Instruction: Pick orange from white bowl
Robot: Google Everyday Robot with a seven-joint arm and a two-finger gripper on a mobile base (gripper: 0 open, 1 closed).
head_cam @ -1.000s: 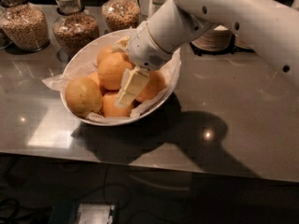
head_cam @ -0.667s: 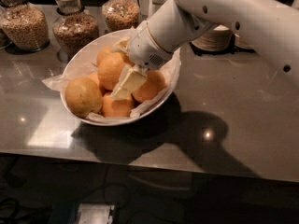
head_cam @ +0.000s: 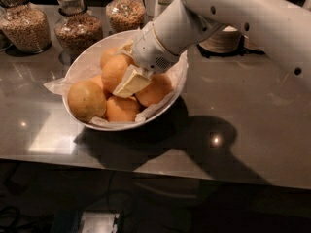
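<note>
The white bowl [head_cam: 86,124] lined with crinkled paper sits on the grey counter, left of centre. It holds several oranges and a duller yellowish fruit [head_cam: 86,100] at its left. My gripper [head_cam: 122,72] reaches into the bowl from the upper right. Its cream fingers [head_cam: 131,81] close on either side of the upper orange [head_cam: 112,71], one above it and one below it. The orange rests among the others. More oranges lie at the right [head_cam: 154,89] and the front [head_cam: 121,109]. My white arm hides the bowl's far right rim.
Glass jars of grain [head_cam: 77,30] [head_cam: 24,25] [head_cam: 127,11] stand close behind the bowl. Stacked white dishes [head_cam: 224,40] sit at the back right. The counter's front edge [head_cam: 146,166] runs below the bowl, with dark floor beyond.
The lower finger has moved a little left and up against the upper orange. The fruit and the bowl have not moved.
</note>
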